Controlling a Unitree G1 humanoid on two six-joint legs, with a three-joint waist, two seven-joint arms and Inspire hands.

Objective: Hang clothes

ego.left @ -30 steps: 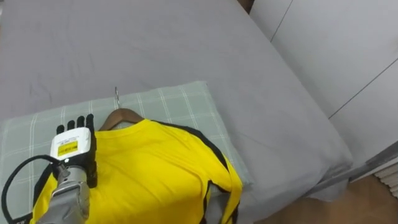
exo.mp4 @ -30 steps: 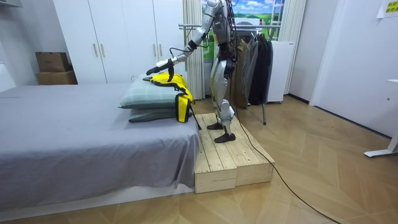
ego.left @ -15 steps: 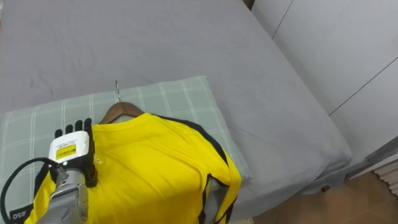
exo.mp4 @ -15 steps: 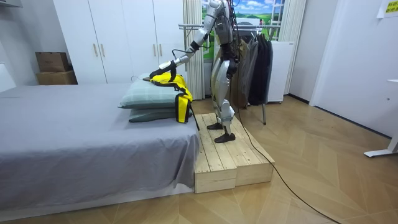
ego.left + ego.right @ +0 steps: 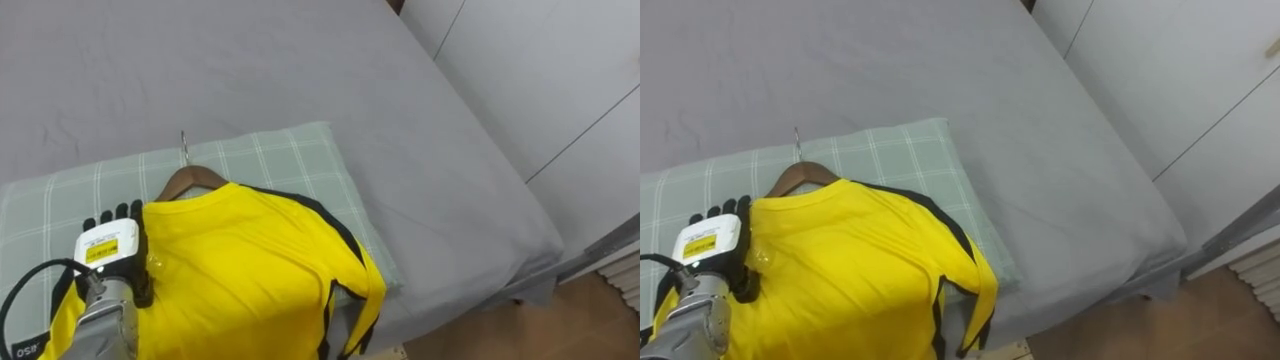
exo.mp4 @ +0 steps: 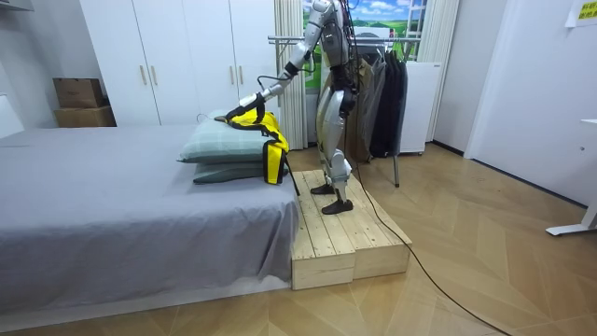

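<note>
A yellow shirt with black trim lies on a wooden hanger on a green checked pillow. The hanger's metal hook points away from me. My left hand rests at the shirt's left shoulder, its fingers fairly straight and pointing at the pillow beside the hanger's arm. In the room view I stand on a wooden platform at the bed's end, left arm stretched to the shirt.
The grey bed runs on beyond the pillow, its edge dropping off at the right. Behind me a clothes rack holds dark garments. White wardrobes and cardboard boxes line the far wall.
My left hand has barely moved at the shirt's left shoulder. The eye view shifted slightly; shirt and hanger stay in place.
</note>
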